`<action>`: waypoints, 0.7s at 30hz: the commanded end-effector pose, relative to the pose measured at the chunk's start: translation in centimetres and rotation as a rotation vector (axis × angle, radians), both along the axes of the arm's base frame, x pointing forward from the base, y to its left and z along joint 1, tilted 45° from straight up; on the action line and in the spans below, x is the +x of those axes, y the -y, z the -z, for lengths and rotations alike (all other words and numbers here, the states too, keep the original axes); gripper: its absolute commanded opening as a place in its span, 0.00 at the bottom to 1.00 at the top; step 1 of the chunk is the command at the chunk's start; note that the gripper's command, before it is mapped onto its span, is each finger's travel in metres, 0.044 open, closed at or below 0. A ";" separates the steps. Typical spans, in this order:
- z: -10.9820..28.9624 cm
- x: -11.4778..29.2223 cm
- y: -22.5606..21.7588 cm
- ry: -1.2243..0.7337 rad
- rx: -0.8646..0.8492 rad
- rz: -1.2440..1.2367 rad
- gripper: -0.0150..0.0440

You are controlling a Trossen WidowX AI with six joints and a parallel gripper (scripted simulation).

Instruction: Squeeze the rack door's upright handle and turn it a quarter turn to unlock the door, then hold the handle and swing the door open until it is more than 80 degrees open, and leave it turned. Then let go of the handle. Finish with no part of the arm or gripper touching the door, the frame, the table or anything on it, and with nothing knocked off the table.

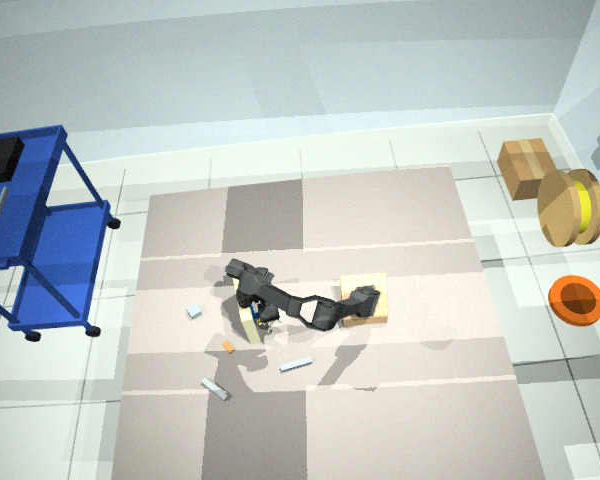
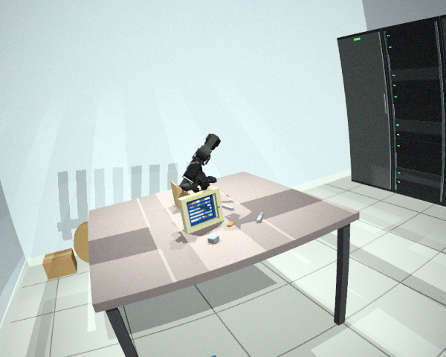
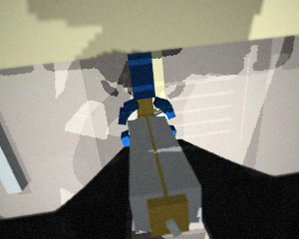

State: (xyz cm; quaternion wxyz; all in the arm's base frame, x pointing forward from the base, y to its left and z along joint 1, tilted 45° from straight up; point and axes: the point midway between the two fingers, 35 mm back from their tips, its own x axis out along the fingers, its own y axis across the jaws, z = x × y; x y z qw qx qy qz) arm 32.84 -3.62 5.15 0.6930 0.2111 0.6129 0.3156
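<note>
The cream frame (image 1: 249,326) (image 2: 183,216) stands upright on the table (image 2: 131,265). Its top edge (image 3: 140,25) crosses the top of the wrist view. Blue and white slats (image 2: 201,210) show inside it. The grey handle (image 3: 156,164) has a thin gold seam and a gold end, and joins a blue stem (image 3: 141,75). My gripper (image 3: 152,149) is shut on the handle, one black finger against each grey side, the two sides pressed close together. The arm covers the handle in the top view. The door's outline and angle are hard to make out.
A pale cube (image 1: 193,310) (image 2: 213,239) and an orange block (image 1: 228,346) (image 2: 230,224) lie beside the frame. One grey bar (image 1: 295,364) (image 2: 227,207) lies on the arm's side, another (image 1: 215,389) (image 2: 259,217) farther off. The arm's wooden base (image 1: 365,281) stands opposite the frame.
</note>
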 end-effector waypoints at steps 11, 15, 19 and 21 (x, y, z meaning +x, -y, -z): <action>0.0 0.0 0.0 0.083 -0.006 -0.084 0.30; 0.0 0.0 0.0 0.220 -0.016 -0.225 0.30; 0.0 0.0 0.0 0.357 -0.025 -0.366 0.30; 0.0 0.0 0.0 0.426 -0.030 -0.437 0.30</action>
